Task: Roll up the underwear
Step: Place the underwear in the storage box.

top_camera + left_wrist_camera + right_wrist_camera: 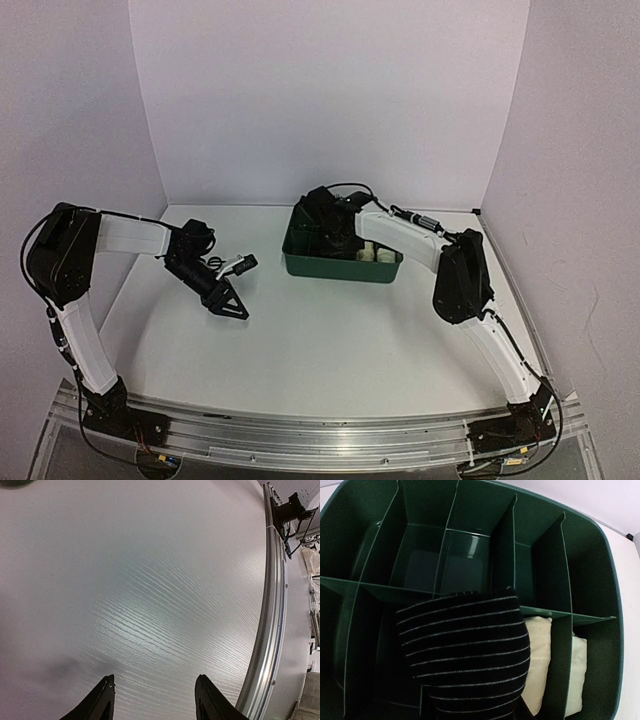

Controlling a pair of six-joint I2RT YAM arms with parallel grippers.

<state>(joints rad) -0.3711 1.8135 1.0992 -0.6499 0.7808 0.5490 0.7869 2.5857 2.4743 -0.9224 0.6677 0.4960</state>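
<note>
**A:** How far along was it, starting from the left?

**B:** On the left there was nothing left to do. The left gripper (232, 305) hung low over the bare table (330, 350), fingers apart with nothing between them. No cloth lay on the table.

**A:** And further right?

**B:** Everything was at the green tray (340, 272), far and right of centre. The right gripper (328, 225) was down over it. The wrist view showed the black roll (465, 645), with thin pale stripes, lying across the dividers rather than down in a compartment. It hid the fingers. It sat just where they would be, so I judged them clamped on it.

**A:** The other two?

**B:** They were already rolled and stowed. The first cream roll (539, 660) stood in the compartment just right of the black one. The second cream roll (577, 675) was in the next compartment right. I couldn't tell which had the black edging.

**A:** So what remained?

**B:** In my view, only seating the black roll in a compartment and letting go.

**A:** Any writing?

**B:** None readable. I saw no brand or label on the cloth, tray or arms.
</note>
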